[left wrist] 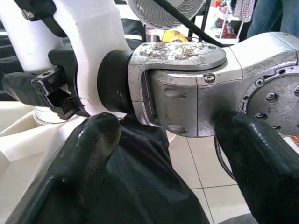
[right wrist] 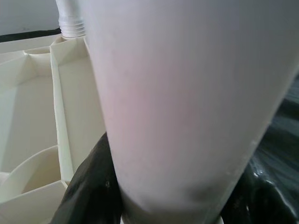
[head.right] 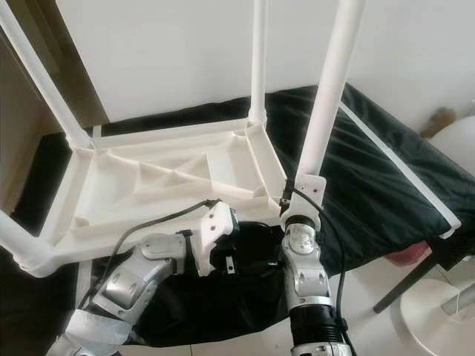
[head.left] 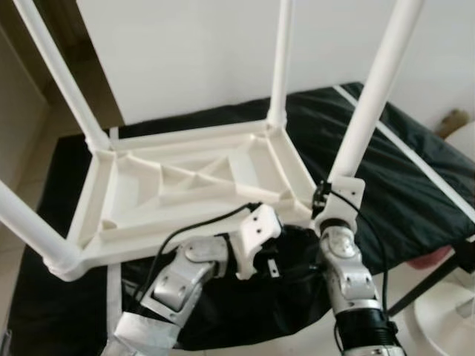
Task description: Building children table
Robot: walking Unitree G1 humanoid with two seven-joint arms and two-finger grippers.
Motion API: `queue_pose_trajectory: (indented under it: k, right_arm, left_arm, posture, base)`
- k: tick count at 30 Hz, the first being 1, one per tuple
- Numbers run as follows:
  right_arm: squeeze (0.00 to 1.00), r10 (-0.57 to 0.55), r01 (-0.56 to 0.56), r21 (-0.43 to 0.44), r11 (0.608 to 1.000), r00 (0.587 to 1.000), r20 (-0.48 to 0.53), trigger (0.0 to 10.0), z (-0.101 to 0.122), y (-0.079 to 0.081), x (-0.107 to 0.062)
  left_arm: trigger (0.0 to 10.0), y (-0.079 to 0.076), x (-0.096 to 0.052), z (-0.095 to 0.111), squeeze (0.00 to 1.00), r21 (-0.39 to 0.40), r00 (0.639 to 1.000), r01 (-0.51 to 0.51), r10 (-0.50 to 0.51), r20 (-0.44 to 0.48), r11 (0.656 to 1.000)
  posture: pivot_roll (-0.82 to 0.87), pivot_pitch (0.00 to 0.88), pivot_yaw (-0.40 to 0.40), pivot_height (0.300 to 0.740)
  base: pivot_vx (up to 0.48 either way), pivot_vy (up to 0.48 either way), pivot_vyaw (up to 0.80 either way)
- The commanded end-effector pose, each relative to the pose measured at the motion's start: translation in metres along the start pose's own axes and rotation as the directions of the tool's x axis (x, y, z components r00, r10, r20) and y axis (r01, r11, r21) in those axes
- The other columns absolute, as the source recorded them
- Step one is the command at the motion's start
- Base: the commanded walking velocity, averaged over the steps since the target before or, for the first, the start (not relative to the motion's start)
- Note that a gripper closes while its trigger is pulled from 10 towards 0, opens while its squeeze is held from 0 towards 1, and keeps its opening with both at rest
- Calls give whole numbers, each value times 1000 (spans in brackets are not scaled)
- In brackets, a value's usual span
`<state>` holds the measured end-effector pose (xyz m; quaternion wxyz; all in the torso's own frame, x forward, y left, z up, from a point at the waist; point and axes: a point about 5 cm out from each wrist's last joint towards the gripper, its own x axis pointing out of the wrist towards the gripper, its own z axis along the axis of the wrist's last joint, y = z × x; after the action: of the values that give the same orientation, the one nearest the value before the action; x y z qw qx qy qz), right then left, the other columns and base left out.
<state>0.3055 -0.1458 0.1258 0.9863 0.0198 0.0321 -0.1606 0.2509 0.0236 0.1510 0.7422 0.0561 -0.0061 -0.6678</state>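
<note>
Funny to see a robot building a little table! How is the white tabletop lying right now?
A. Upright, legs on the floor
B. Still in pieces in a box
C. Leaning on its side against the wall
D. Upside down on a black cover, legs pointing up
D: the white tabletop lies ribbed underside up on the black cover, and the right gripper clasps the near right leg, which points upward.

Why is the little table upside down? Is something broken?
Nothing looks broken. The white table top lies upside down on a black cloth with its legs pointing up, which suits fitting legs. The right gripper is closed around the near right leg. The left gripper is open beside the right wrist.
</note>
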Motion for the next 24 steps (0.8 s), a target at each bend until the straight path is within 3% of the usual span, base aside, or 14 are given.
queue_pose_trajectory:
  k: [1,8,9,12,22,24]
  right_arm:
    - [0,-46,43,-37,998,994,-101,10000,-21,-9,-2]
    - [0,-60,55,-60,997,994,-87,10000,-19,-9,-2]
    - [1000,-16,15,-41,999,999,-28,10000,-12,-9,-2]
    - [1000,53,-52,-25,998,997,54,10000,-3,-11,-4]
    - [1000,121,-120,-18,993,986,112,10000,1,-21,-8]
    - [1000,207,-207,-16,978,969,133,10000,3,-29,-10]
  left_arm:
    - [10000,-1,1,0,0,-4,1000,-3,3,2,1000]
    - [10000,-1,1,0,0,-1,1000,-6,6,2,1000]
    - [10000,-2,1,0,0,1,1000,-5,5,2,1000]
    - [10000,-2,0,0,0,2,1000,2,-2,-3,1000]
    - [10000,-1,-2,1,0,12,1000,15,-15,-12,1000]
    - [10000,1,-1,2,0,17,1000,14,-13,-12,1000]
  posture:
    - [-102,0,54,740]
    - [-94,0,50,740]
    - [-91,0,50,740]
    - [-90,0,55,740]
    - [-91,0,55,740]
    - [-92,0,52,740]
  base:
    - [0,0,0]
    - [0,0,0]
    - [0,0,0]
    - [0,0,0]
    - [0,0,0]
    - [0,0,0]
